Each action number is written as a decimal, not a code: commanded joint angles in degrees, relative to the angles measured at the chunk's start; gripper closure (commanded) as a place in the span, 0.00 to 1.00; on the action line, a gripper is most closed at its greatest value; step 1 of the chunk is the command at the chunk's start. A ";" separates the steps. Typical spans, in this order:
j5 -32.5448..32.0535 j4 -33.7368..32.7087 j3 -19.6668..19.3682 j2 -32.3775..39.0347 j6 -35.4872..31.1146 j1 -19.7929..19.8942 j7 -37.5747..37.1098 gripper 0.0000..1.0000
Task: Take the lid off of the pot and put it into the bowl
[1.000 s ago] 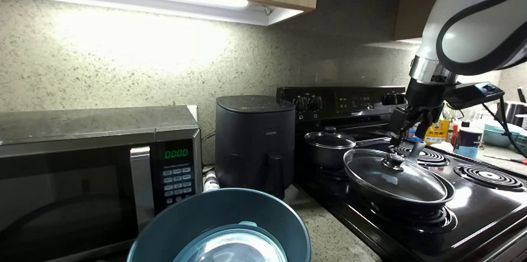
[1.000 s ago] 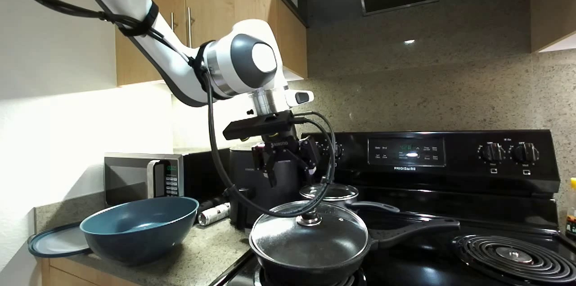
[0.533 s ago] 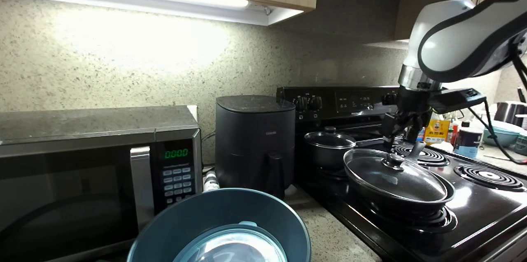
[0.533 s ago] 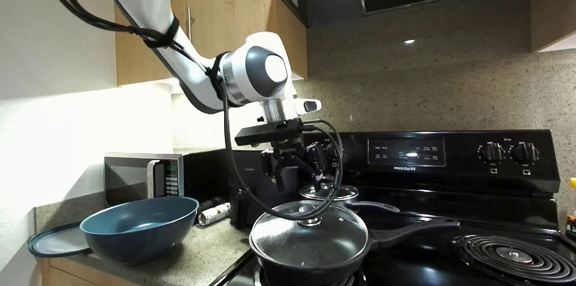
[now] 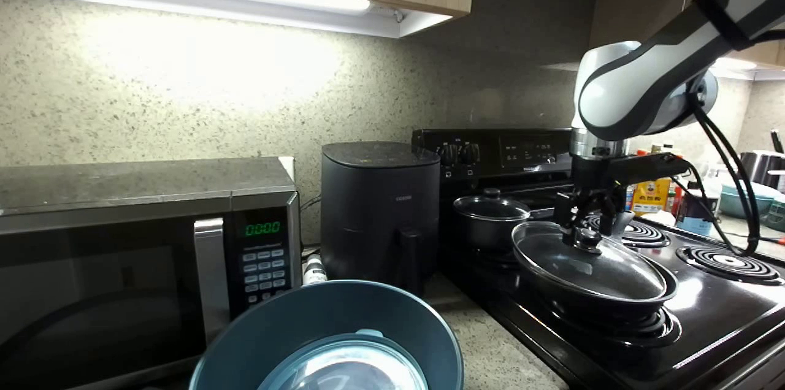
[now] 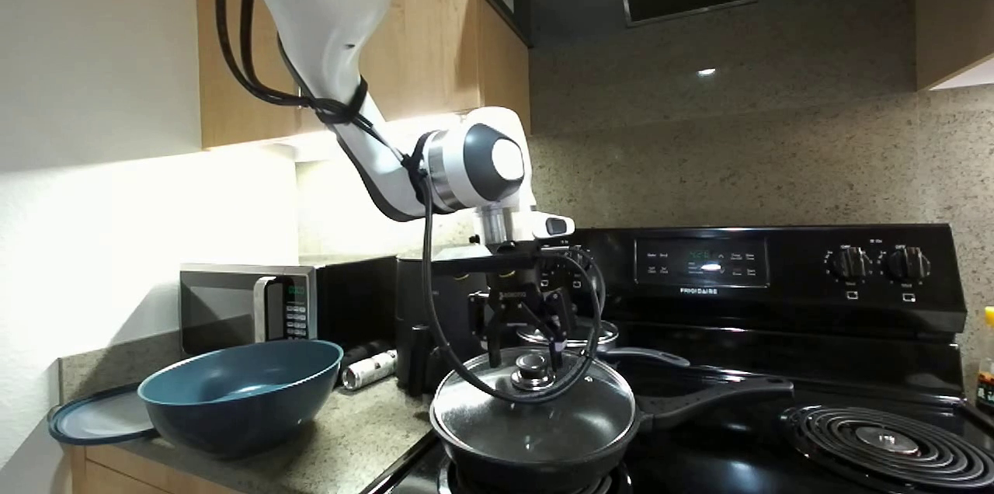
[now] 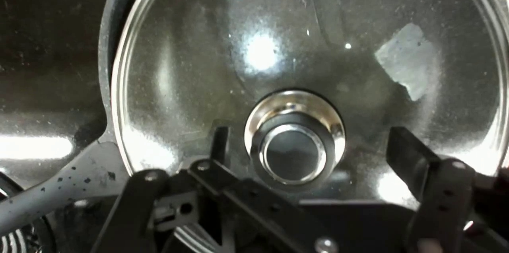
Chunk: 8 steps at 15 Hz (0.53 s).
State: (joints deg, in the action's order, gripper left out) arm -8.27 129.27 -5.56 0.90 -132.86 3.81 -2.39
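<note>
Your one gripper (image 7: 312, 147) had its two fingers (image 7: 411, 161) spread wide apart. Looking down in the wrist view, you could see one round knob (image 7: 292, 155) between them, with a gap on each side. How far down the fingers reached beside the knob, you could not tell.

The knob sat in the middle of one clear glass lid (image 7: 318, 70). The lid lay on top of one wide black pot (image 6: 536, 471). The pot had one long handle (image 6: 722, 398) and stood on one black stove (image 5: 730, 316). In an exterior view, you could count two bare burner coils (image 5: 730, 261).

A bit farther off, in both exterior views, you had one smaller dark pot (image 5: 487, 233) with one little glass lid (image 5: 490, 209) of its own. Then came one dark air fryer (image 5: 374, 218) on the counter (image 6: 380, 424), just past the edge of the stove. After that, one small white tube (image 6: 371, 371) lay on the counter.

Your one big blue-grey bowl (image 6: 241, 420) stood on the same counter, well apart from the lid. Behind it was one microwave (image 5: 147, 279) with green numbers (image 5: 262, 229) lit up. In an exterior view, one flat round thing (image 6: 101, 416) with a blue edge poked out from beside the bowl.
</note>
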 commanded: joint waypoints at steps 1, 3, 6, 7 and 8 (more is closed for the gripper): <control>-0.78 -2.38 0.43 0.23 8.56 0.08 -2.66 0.00; -0.80 -2.59 0.49 -0.69 11.31 0.00 -2.93 0.00; -0.33 -2.67 0.47 -1.10 10.12 0.13 -1.77 0.04; -0.63 -2.73 0.45 -0.94 9.49 0.15 -1.52 0.02; -0.74 -2.82 0.43 -0.66 9.00 0.19 -1.19 0.01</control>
State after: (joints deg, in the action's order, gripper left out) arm -8.33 126.15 -5.43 0.91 -123.12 3.69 -3.78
